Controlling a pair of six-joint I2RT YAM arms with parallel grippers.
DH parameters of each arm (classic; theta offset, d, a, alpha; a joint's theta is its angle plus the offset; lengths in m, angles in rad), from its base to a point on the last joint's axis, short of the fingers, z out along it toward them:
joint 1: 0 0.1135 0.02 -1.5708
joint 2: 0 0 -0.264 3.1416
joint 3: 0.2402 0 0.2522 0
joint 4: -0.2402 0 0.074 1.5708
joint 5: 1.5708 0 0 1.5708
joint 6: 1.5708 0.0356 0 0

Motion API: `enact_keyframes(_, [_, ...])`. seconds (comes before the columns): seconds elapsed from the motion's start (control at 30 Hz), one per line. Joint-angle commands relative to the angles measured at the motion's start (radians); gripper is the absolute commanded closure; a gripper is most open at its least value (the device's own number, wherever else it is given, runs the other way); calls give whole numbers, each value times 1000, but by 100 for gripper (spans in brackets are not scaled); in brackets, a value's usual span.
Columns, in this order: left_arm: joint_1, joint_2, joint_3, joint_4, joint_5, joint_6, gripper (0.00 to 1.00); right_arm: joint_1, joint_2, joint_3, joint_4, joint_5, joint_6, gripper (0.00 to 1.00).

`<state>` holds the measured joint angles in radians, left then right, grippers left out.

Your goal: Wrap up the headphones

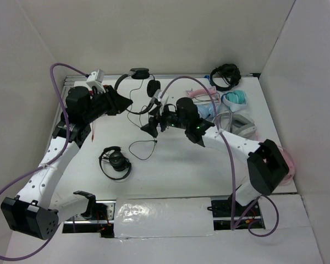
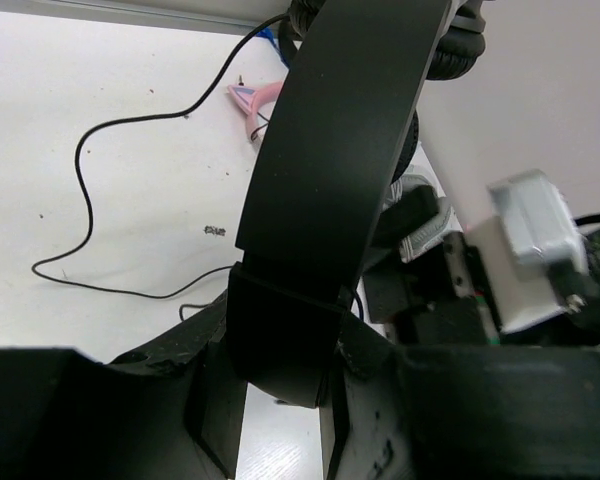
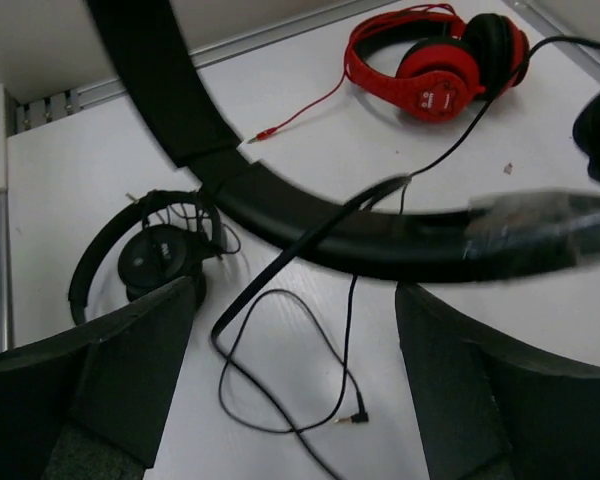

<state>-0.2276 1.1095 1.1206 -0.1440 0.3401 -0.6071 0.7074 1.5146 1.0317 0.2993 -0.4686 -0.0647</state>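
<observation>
Top view: the left gripper (image 1: 122, 102) is reaching in from the left and pinching the thin headband of the headphones (image 1: 153, 87), holding them up near the far edge of the white surface (image 1: 181, 165). Their two round ear pads are hanging toward the centre. Their cable (image 1: 143, 149) is trailing down and looping on the surface. The right gripper (image 1: 153, 125) is hovering just beside that cable, below the ear pads. A compact black pair (image 1: 115, 163) is lying nearer the arm bases. A loose pile of other headphones (image 1: 231, 99), black, pink and teal, is lying at the far right.

Left wrist view: the left gripper (image 2: 283, 385) is pressing its fingers against both sides of the broad black headband of the headphones (image 2: 330, 180), which is rising away from it. The cable (image 2: 80, 170) is curving over the surface behind.

Right wrist view: the right gripper (image 3: 295, 300) is standing spread wide, gripping nothing. The headband of the headphones (image 3: 310, 225) is crossing just beyond its fingertips. The cable (image 3: 280, 425) is looping on the surface between the fingers, ending in a plug. The compact black pair (image 3: 145, 260) is lying to the left, and a red pair (image 3: 430, 65) is lying at the upper right.
</observation>
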Motion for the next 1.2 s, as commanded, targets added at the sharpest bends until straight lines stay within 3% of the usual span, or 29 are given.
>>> enact_keyframes(0.0, [1,-25,38,75,39,-10,100,12,76,86,97,-10,-6,16])
enact_keyframes(0.07, [-1,-30,33,81,24,-6,100,12,82,80,113,-13,32,47])
enact_keyframes(0.1, [1,-27,33,83,20,0,100,12,69,53,119,-24,42,77])
enact_keyframes(0.17, [2,-8,36,78,4,3,100,18,-8,7,156,1,62,100])
enact_keyframes(0.4, [14,58,7,66,43,67,100,12,-306,-47,-15,350,129,100])
enact_keyframes(0.63, [11,35,-62,21,140,208,100,-236,-462,66,-186,620,189,100])
enact_keyframes(0.97, [7,-63,-180,-17,330,328,100,-688,-387,271,-361,589,364,100])
enact_keyframes(1.17, [5,-68,-197,-55,370,365,100,-824,-256,359,-429,562,437,100])
